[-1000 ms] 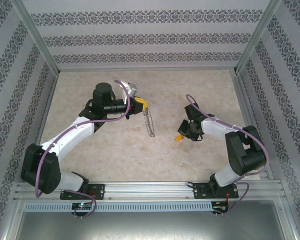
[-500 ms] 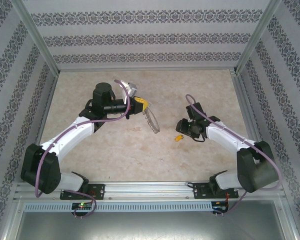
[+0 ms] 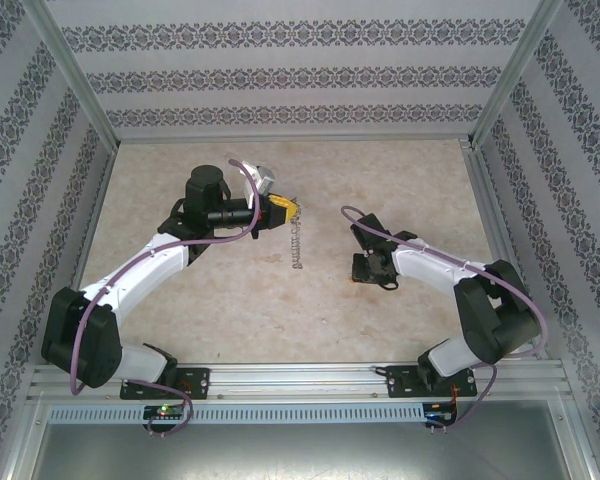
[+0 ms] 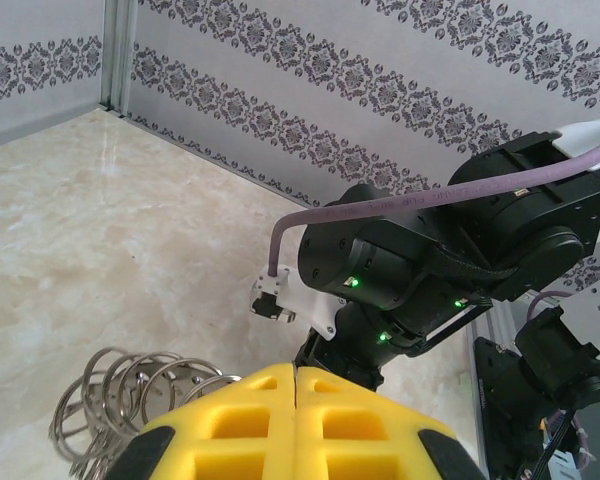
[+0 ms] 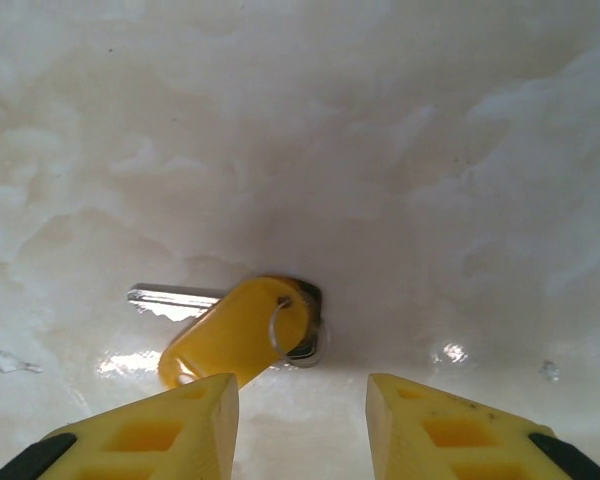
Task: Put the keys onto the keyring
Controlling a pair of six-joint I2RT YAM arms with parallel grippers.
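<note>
R gripper [image 5: 300,388] now over key [image 5: 228,336]

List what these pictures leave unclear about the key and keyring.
- Keyring, left wrist: where the left gripper pinches it is behind the yellow fingers; the bottom edge cuts it.
- Keyring, top view: edge-on, too small to find its opening.
- Key, top view: the right gripper covers nearly all of it.

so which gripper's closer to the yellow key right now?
Right. The right gripper hangs open just over the key, which lies flat on the table. The left gripper is well off to the side, shut on the keyring.
</note>
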